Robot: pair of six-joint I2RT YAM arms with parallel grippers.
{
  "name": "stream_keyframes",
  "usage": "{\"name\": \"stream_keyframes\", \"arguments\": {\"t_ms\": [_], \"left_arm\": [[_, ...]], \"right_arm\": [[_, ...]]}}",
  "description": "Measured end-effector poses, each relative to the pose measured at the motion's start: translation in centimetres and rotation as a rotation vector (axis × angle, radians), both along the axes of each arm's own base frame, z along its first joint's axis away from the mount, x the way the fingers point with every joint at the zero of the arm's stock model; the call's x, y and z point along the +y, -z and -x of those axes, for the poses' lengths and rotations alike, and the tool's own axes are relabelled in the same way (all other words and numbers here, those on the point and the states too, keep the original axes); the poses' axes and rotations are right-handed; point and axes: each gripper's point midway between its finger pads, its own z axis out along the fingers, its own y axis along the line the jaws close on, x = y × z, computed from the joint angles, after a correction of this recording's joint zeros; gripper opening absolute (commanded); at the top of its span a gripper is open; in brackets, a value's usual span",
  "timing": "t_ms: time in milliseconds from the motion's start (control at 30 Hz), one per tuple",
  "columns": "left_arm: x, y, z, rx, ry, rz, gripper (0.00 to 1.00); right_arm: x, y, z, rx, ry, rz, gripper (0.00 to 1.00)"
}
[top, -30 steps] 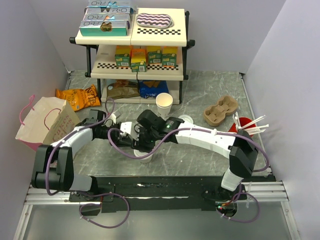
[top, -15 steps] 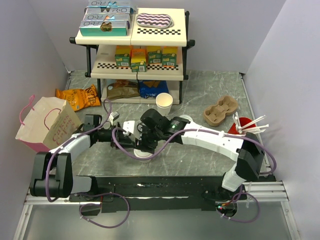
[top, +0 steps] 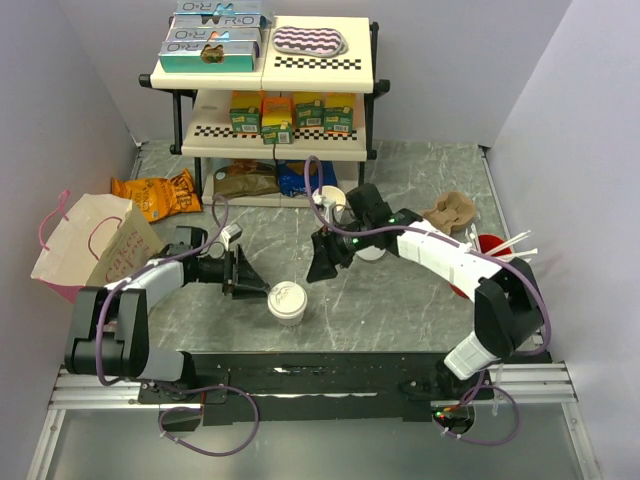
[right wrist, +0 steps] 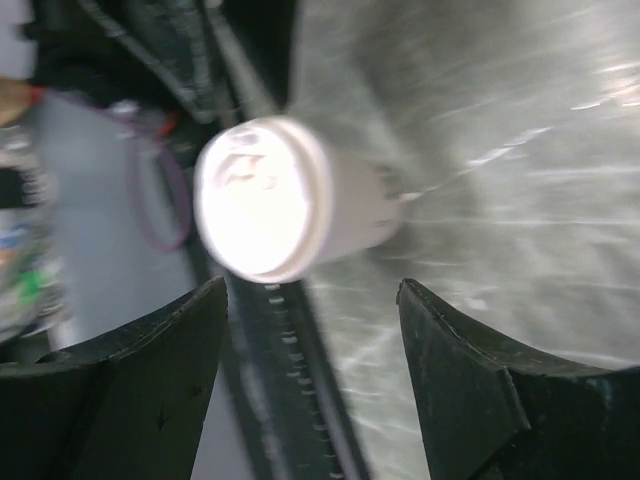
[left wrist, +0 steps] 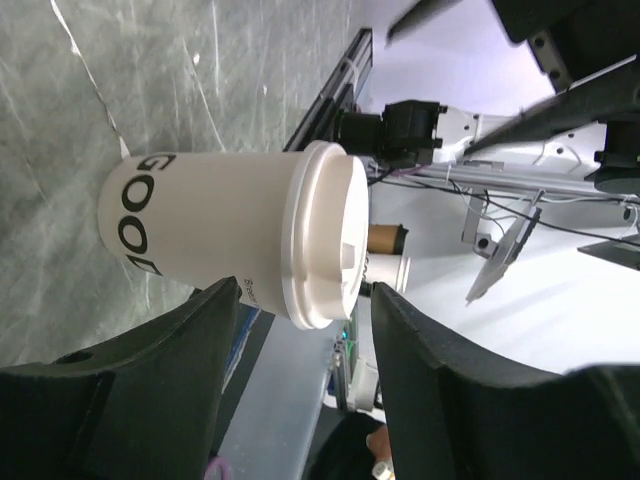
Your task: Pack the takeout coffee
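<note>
The takeout coffee [top: 287,302] stood upright on the worktop [top: 400,300], near the front edge and between the 2 arms. Its white lid [top: 287,294] was on and its long axis was vertical (the left wrist view showed it sideways only because that camera was rolled).

The left hand [top: 252,278] was the nearer of the 2. It lay low, just beside the cup on the cup's left and pointing at it, with its fingers [left wrist: 160,390] spread and nothing between them. In its own view the cup sat just past the fingertips, apart from both.

The right hand [top: 324,260] hung farther off, behind the cup and to its right. It was also spread and empty, looking at the lid from a slant.

The coming move probably turned on that short gap on the left. A straight push toward the cup would have set one left finger above the lid and the other against the cup wall, so the hand had to roll first for a side grasp that kept the cup upright.

A paper bag [top: 95,250] lay at the far left, on the left arm's side, and a cardboard carrier [top: 447,215] sat at the right. Which of the 2 the cup was meant for could not be told.
</note>
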Motion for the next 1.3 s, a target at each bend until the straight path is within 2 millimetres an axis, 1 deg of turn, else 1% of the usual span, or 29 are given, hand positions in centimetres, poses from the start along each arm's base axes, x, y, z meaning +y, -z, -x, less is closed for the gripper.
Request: {"name": "stream_keyframes", "arguments": {"t_ms": [100, 167, 267, 433, 567, 833, 1067, 1300], "left_arm": [[-0.3, 0.2, 0.6, 0.017, 0.023, 0.004, 0.62], [-0.5, 0.2, 1.0, 0.019, 0.043, 0.009, 0.62], [-0.8, 0.2, 1.3, 0.03, 0.067, 0.011, 0.61], [-1.2, 0.6, 1.5, 0.049, 0.08, 0.005, 0.6], [-1.3, 0.7, 1.4, 0.049, 0.081, 0.0, 0.6], [-1.5, 1.7, 1.3, 0.088, 0.076, -0.026, 0.59], [-1.7, 2.2, 1.4, 0.141, 0.07, -0.027, 0.58], [-2.1, 2.3, 1.7, 0.17, 0.093, -0.008, 0.56]], "right_arm": [[0.9, 0.2, 1.9, 0.112, -0.038, -0.054, 0.78], [1.7, -0.1, 2.6, 0.166, -0.061, -0.087, 0.78], [2.5, 0.0, 2.8, 0.219, -0.082, -0.121, 0.78], [3.0, 1.5, 3.1, 0.287, -0.097, -0.109, 0.77], [3.0, 3.1, 3.3, 0.328, -0.099, -0.078, 0.76], [3.1, 4.8, 4.0, 0.36, -0.123, -0.046, 0.72], [3.1, 5.7, 4.4, 0.364, -0.137, -0.05, 0.69], [2.8, 6.1, 4.8, 0.385, -0.144, -0.116, 0.64]]}}
